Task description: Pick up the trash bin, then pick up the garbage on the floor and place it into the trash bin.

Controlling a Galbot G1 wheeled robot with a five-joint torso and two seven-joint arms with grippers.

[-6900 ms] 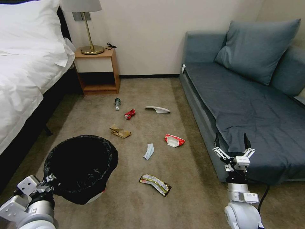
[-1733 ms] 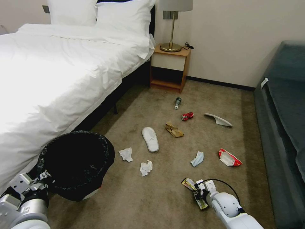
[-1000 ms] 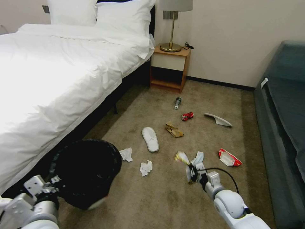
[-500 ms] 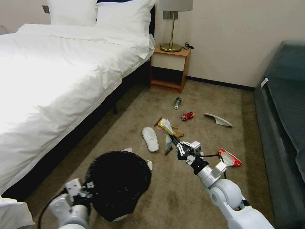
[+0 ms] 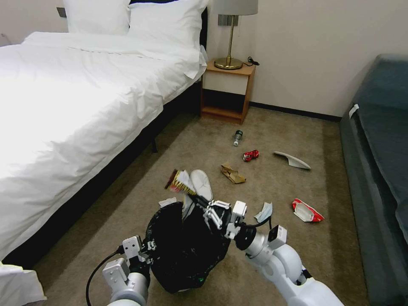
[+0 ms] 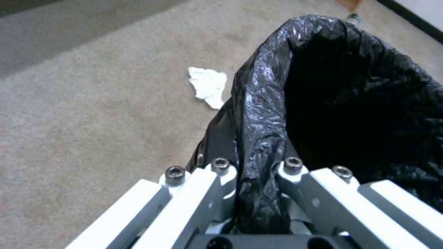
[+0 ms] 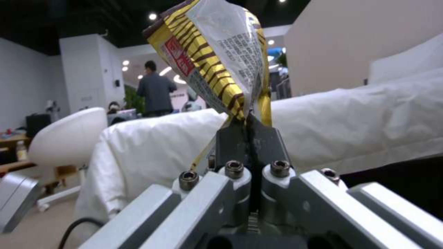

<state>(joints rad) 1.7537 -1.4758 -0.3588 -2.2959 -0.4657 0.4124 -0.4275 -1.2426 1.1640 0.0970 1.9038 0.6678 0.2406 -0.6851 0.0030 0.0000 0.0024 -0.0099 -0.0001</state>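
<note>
Left gripper (image 6: 251, 173) is clamped on the trash bin's (image 5: 187, 248) bag-lined rim, bin held tilted off the carpet. Right gripper (image 7: 249, 135) is pinched on a snack wrapper (image 5: 180, 182) above the bin mouth; the right wrist view shows the print. A slipper (image 5: 202, 183) and tissue (image 6: 207, 86) lie just beyond the bin, a blue mask and a red-and-white wrapper to the right.

A wooden nightstand (image 5: 227, 91) stands against the far wall. On top of it sits a brass lamp (image 5: 229, 51). A white-sheeted bed (image 5: 85, 97) runs just left of the nightstand, two pillows (image 5: 136, 17) at its head. Well to the nightstand's right is a blue-grey sofa (image 5: 380, 170). Beige carpet (image 5: 272, 127) spreads before the nightstand.
</note>
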